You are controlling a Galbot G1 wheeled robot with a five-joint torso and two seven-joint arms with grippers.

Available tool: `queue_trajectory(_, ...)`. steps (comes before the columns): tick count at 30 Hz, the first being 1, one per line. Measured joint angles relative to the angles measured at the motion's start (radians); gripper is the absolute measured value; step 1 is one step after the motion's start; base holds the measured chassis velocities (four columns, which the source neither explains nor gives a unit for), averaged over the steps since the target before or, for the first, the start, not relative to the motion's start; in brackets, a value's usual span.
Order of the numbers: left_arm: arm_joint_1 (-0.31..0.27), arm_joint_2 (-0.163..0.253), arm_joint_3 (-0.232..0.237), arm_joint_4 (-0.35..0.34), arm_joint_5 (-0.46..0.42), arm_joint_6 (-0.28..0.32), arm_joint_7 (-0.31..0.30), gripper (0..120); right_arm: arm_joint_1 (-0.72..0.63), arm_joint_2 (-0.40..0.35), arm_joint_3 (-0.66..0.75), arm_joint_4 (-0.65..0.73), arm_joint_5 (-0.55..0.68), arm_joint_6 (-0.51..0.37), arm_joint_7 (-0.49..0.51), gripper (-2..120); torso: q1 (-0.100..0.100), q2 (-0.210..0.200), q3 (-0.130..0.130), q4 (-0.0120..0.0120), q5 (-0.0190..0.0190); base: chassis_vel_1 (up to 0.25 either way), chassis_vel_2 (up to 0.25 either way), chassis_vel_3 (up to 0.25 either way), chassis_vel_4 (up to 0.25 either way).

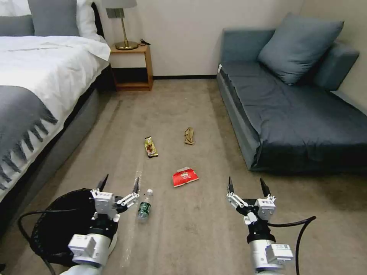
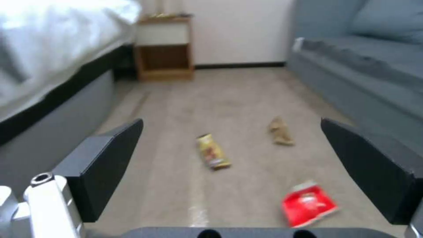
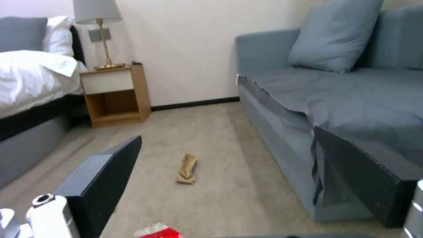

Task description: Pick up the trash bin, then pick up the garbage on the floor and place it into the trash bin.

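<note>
no words on the litter can be read. the bottle has a green label, and the red packet has a small picture on it, too small to make out.

the left gripper hangs over the right rim of the bin, which sits on the carpet under that arm, lined with a black bag. its two fingers are spread wide and grasp nothing. the bottle lies just beside this gripper, on the side toward the other arm, with its cap pointing away from the robot. the gold-brown bar wrapper lies farther out, ahead of the left gripper.

the right gripper is up in the air with its fingers spread apart too, and nothing in them. the red packet lies ahead of it, between the two grippers. the crumpled tan wrapper lies well ahead, near the sofa.
</note>
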Motion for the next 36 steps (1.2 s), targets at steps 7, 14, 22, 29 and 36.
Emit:
queue_trajectory(7, 0.015, 0.094, -0.283, 0.079, -0.195, 0.137, 0.012, 100, 0.017, -0.017, 0.012, -0.030, 0.028, -0.003, 0.007, 100, 0.000, 0.000, 0.000, 0.0001, -0.0001, 0.000, 0.000, 0.000, 0.000)
queue_trajectory(14, 0.002, 0.195, -0.480, 0.183, -0.272, 0.339, 0.067, 100, 0.044, -0.025, 0.015, -0.055, 0.048, -0.010, 0.015, 100, 0.000, 0.000, 0.000, 0.0001, 0.0001, 0.000, 0.000, 0.000, 0.000)
queue_trajectory(22, -0.020, 0.297, -0.514, 0.307, -0.299, 0.590, 0.196, 100, 0.072, -0.030, 0.017, -0.069, 0.067, -0.023, 0.021, 100, 0.000, 0.000, 0.000, 0.0000, 0.0000, 0.000, 0.000, 0.000, 0.000)
queue_trajectory(29, -0.045, 0.317, -0.481, 0.370, -0.281, 0.641, 0.245, 100, 0.073, -0.032, 0.030, -0.072, 0.082, -0.025, 0.024, 100, 0.000, 0.000, 0.000, 0.0000, 0.0001, 0.000, 0.000, 0.000, 0.000)
queue_trajectory(36, -0.091, 0.333, -0.410, 0.429, -0.290, 0.684, 0.243, 100, 0.060, -0.029, 0.033, -0.073, 0.087, -0.025, 0.029, 100, 0.000, 0.000, 0.000, -0.0001, 0.0001, 0.000, 0.000, 0.000, 0.000)
